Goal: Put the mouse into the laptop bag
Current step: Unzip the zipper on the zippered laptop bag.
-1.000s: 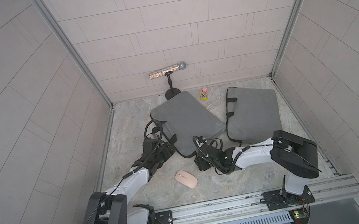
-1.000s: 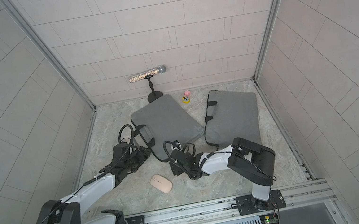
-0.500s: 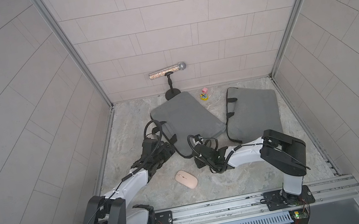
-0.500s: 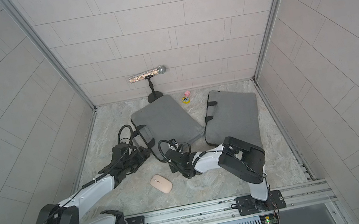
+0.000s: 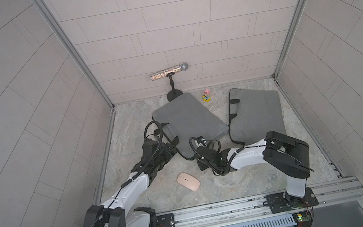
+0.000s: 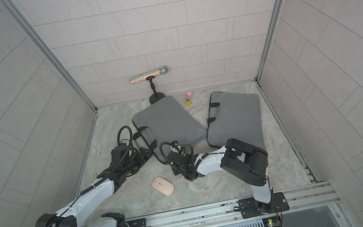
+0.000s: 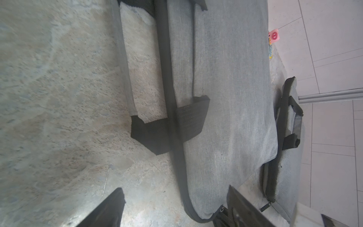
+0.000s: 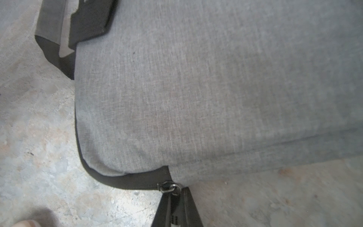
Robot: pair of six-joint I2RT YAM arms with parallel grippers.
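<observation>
The pink mouse lies on the stone floor in front of both arms, touched by nothing. A grey laptop bag with black handles lies flat behind it. My right gripper is at the bag's near corner, shut on the metal zipper pull at the end of the black zip band. My left gripper stands open beside the bag's handle edge, its jaws either side of the black rim near that same corner, gripping nothing.
A second grey laptop bag lies to the right, touching the first. A glitter microphone on a stand and a small pink and yellow toy stand at the back wall. Tiled walls close in three sides.
My right gripper has closed from open onto the zipper pull, and its arm has shifted slightly toward the bag's corner. The left arm has shifted slightly and the mouse has not moved.
</observation>
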